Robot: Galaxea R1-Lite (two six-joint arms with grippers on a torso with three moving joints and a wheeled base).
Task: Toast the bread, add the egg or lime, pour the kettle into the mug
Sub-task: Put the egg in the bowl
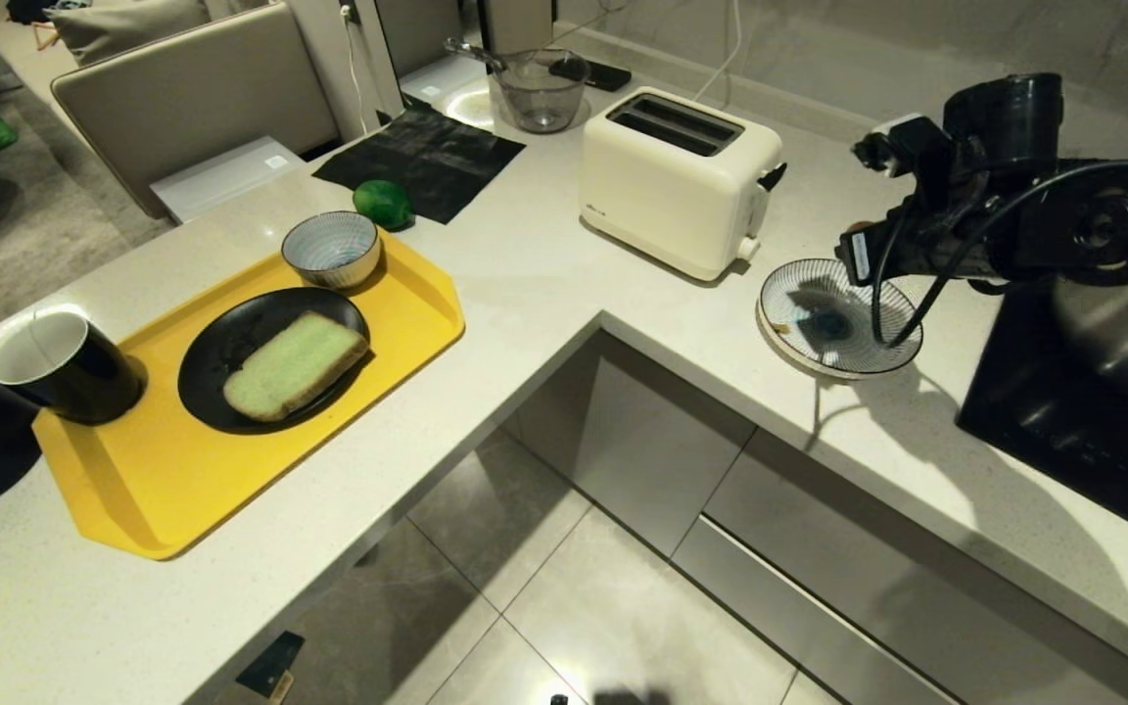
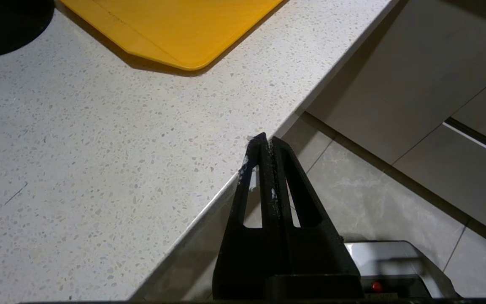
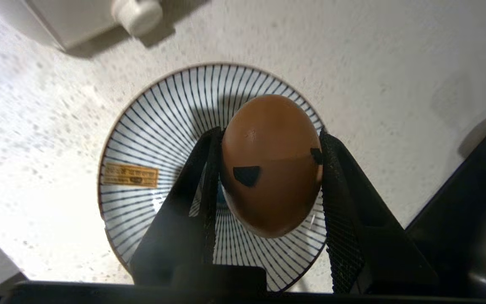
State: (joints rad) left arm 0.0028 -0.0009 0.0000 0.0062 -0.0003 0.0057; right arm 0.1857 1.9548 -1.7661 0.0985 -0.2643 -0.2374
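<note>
Right gripper is hanging above the striped plate, jaws clamping the egg, its long axis running along the fingers.

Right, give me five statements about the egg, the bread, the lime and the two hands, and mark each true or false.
1. The right hand holds the egg above the striped plate. True.
2. The bread sits in the toaster. False: it lies on the black plate on the yellow tray, and the toaster's slots look empty.
3. The lime rests on the counter, beside the small striped bowl. True.
4. The left hand grips the mug. False: it is closed on nothing, by the counter's edge.
5. The egg lies on the striped plate. False: it is clamped between the fingers, off the plate.
</note>
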